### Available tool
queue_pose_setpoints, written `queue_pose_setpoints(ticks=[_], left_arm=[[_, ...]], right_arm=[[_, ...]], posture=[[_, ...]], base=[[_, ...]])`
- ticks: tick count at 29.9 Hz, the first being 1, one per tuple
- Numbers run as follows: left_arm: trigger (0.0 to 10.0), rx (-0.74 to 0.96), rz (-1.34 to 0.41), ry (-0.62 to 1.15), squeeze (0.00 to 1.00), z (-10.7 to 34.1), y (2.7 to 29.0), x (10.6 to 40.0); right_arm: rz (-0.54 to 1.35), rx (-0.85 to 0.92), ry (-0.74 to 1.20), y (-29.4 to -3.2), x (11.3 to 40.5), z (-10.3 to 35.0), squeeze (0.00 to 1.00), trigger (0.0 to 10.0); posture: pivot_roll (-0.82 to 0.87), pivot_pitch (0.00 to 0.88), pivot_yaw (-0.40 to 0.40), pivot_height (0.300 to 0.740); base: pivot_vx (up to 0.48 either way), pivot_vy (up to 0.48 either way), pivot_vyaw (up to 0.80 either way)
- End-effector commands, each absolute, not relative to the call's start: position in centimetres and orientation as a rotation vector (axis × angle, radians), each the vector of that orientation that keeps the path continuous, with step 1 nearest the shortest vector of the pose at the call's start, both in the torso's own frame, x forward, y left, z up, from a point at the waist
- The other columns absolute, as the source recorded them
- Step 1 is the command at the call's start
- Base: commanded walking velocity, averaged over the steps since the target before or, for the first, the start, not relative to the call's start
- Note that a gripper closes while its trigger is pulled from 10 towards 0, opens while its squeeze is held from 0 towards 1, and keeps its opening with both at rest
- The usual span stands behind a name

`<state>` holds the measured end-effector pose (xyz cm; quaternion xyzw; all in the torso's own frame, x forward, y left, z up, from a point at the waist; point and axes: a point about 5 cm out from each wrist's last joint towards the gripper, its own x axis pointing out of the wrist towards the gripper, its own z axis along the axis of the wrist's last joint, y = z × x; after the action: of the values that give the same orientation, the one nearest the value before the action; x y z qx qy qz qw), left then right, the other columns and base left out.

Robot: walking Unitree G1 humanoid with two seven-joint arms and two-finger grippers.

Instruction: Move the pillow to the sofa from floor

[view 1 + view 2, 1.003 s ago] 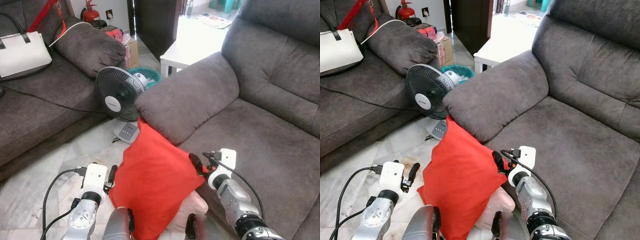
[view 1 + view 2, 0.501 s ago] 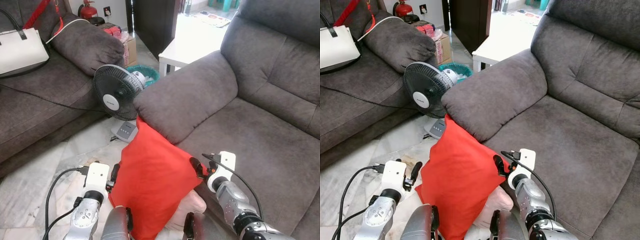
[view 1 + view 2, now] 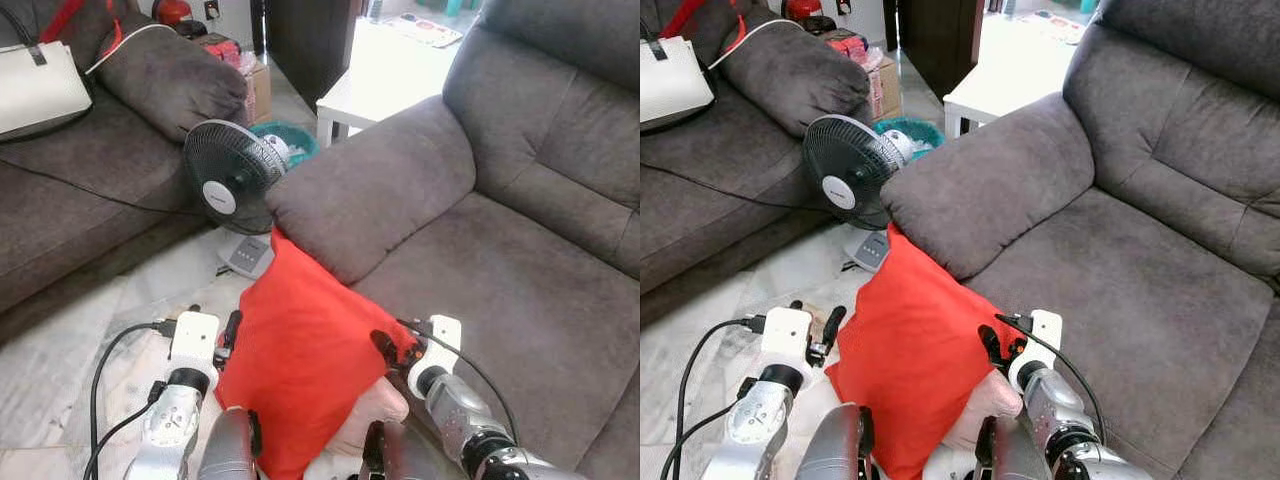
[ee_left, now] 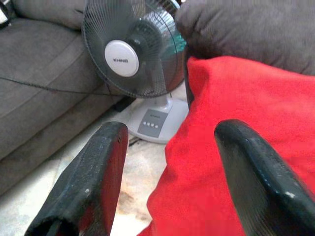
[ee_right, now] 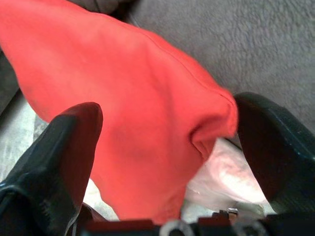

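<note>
A red pillow hangs upright in front of the grey sofa's armrest, its top corner touching the armrest's front. My left gripper is at the pillow's left edge, open, and the left wrist view shows the pillow partly between its fingers. My right gripper is at the pillow's right corner, open. That corner sits between its wide-spread fingers. The pillow is not held by either gripper. The sofa seat lies to the right.
A black standing fan is on the floor just left of the armrest. A second grey sofa with a white handbag is at the left. A white table stands behind. Something pale pink lies under the pillow.
The whole view has drifted a little. The right gripper has come slightly left and lower against the pillow's corner. The left gripper stays at the pillow's left edge.
</note>
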<state>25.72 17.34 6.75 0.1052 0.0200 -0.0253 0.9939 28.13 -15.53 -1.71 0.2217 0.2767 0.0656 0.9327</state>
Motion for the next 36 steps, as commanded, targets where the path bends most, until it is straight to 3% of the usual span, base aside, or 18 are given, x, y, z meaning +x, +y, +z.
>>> queue_pose_setpoints(ticks=[1, 15, 23, 36], left_arm=[[10.0, 0.208, -0.054, 0.022, 0.0, 7.5, 17.3, 25.9], [10.0, 0.19, -0.055, -0.099, 0.0, 11.9, 16.7, 25.7], [10.0, 0.212, -0.128, -0.231, 0.0, 15.8, 14.3, 25.4], [10.0, 0.161, -0.193, -0.254, 0.0, 18.1, 12.1, 24.2]], right_arm=[[0.106, 0.455, 0.569, -16.1, 28.0, -1.9, 0.0, 10.0], [0.11, 0.486, 0.523, -15.1, 28.6, -1.3, 0.0, 10.0], [0.048, 0.481, 0.461, -15.9, 29.1, -0.7, 0.0, 10.0], [0.091, 0.499, 0.426, -14.5, 29.6, -0.2, 0.0, 10.0]], posture=[[0.27, 0.139, -0.095, 0.625], [0.33, 0.207, -0.105, 0.625], [0.34, 0.237, -0.1, 0.625], [0.38, 0.285, -0.082, 0.625]], base=[[0.0, 0.0, 0.0], [0.0, 0.0, 0.0], [0.0, 0.0, 0.0], [0.0, 0.0, 0.0]])
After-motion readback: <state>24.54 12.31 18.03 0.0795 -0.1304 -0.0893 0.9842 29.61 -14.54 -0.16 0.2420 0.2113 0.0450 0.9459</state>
